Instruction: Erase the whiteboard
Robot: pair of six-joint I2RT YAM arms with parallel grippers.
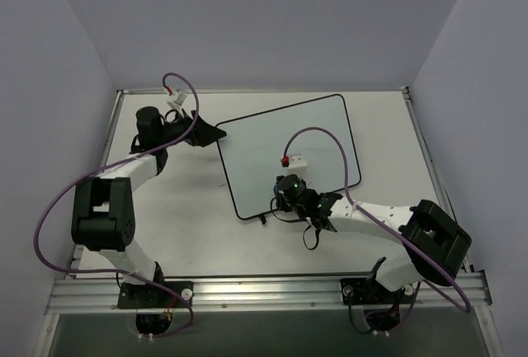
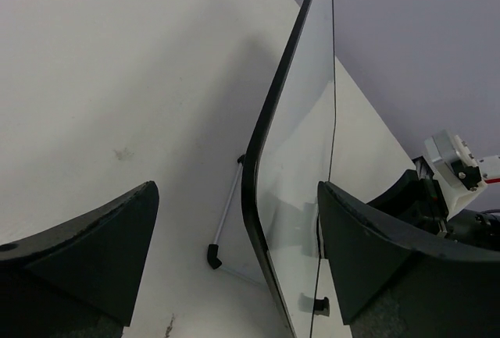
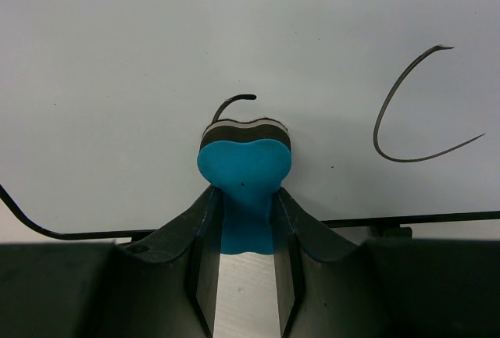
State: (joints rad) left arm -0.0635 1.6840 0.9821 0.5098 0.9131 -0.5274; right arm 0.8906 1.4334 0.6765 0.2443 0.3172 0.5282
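Note:
The whiteboard (image 1: 272, 138) lies slanted across the middle of the table, white with a thin black frame. My right gripper (image 1: 283, 200) is over its near edge, shut on a blue bone-shaped eraser (image 3: 244, 166). The eraser's dark felt end rests on the whiteboard (image 3: 156, 57). A short curl of black ink (image 3: 234, 104) shows just beyond the eraser, and a whole "c" mark (image 3: 414, 112) is to the right. My left gripper (image 1: 216, 132) is at the board's far left corner. It (image 2: 238, 260) is open, with the whiteboard's black edge (image 2: 262, 197) between its fingers (image 2: 94, 252).
A thin metal leg with a black foot (image 2: 223, 229) sticks out under the board's edge. The white table (image 1: 181, 200) is closed in by purple-grey walls (image 1: 58, 85) on three sides. A metal rail (image 1: 264, 291) runs along the near edge. Purple cables (image 1: 330, 138) loop above both arms.

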